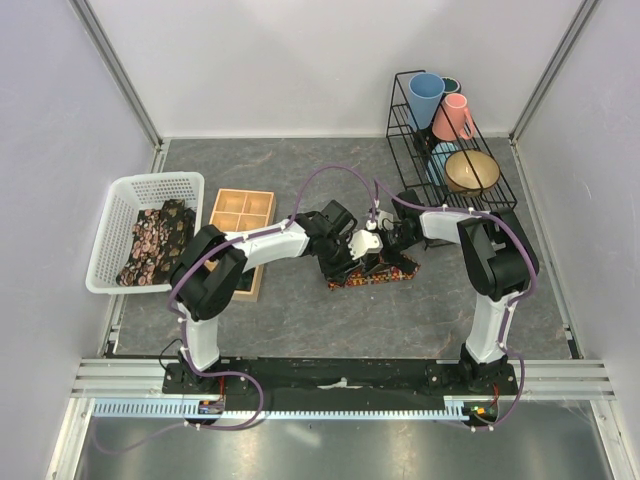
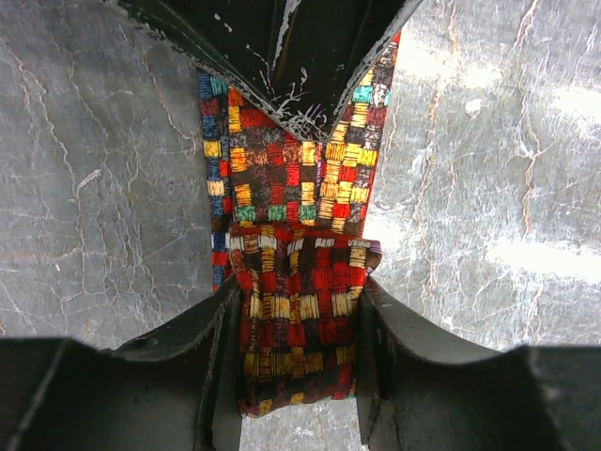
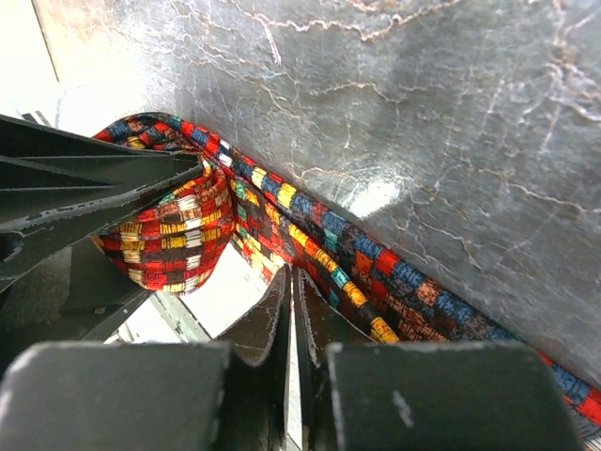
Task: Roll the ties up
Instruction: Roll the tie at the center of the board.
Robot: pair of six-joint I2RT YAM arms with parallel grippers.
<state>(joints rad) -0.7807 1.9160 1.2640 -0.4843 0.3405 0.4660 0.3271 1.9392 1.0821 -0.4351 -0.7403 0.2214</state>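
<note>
Top view: one tie [image 1: 372, 275] lay across the table [image 1: 300, 320] centre, long axis roughly left to right, with the left gripper [image 1: 350, 262] and right gripper [image 1: 388, 255] meeting over it; other ties [image 1: 155, 245] sat in the basket [image 1: 115, 200]. Left wrist view: left gripper [image 2: 300, 287] clamped on the rolled end [image 2: 300, 329], the flat strip running straight away to the right gripper [image 2: 305, 122]. Right wrist view: right gripper [image 3: 289, 277], fingers together, tip at the strip [image 3: 357, 249]'s edge; pinched cloth not discernible. The roll lay just left, the tail trailing right.
</note>
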